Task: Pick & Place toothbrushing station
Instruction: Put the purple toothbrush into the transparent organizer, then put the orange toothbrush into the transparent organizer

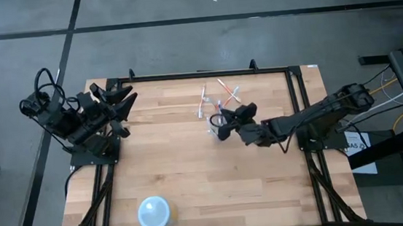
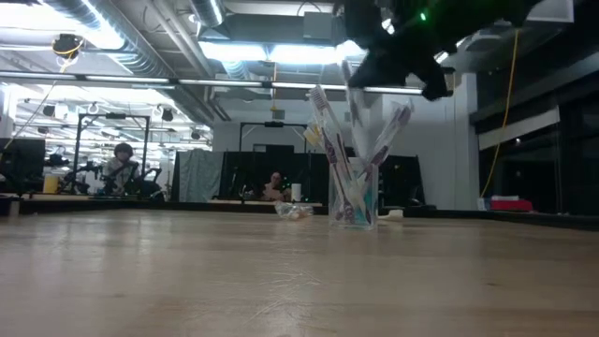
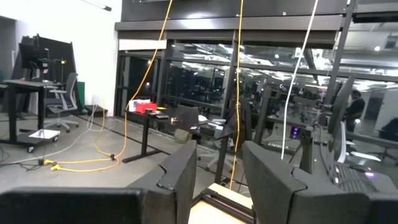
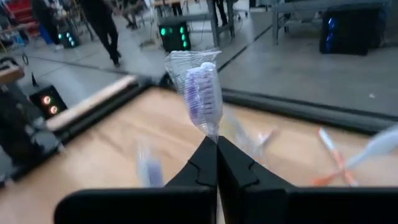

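Observation:
A small clear cup (image 2: 354,204) stands upright on the wooden table, right of centre toward the far edge, with several white toothbrushes (image 2: 329,140) standing in it. It also shows in the high view (image 1: 219,120). My right gripper (image 1: 226,123) hovers just above the cup, shut on a clear-wrapped toothbrush with a purple head (image 4: 202,87). A few loose toothbrushes (image 1: 227,92) lie flat on the table beyond the cup. My left gripper (image 1: 124,101) waits open and empty at the table's far left corner. I cannot make out the teal tube. My right gripper pinches the wrapped toothbrush between its two fingers, just below the purple bristle head (image 4: 212,134). The head sticks out past the fingertips. The fingers come from the table's right, slanting down over the cup. The fingers hide the rest of the brush.
A pale blue round bowl (image 1: 154,212) sits near the table's near edge, left of centre. Loose orange-accented brushes (image 4: 333,155) lie close behind the cup. Black frame rails (image 1: 198,74) run along the table's edges. The wood between the cup and the bowl is bare.

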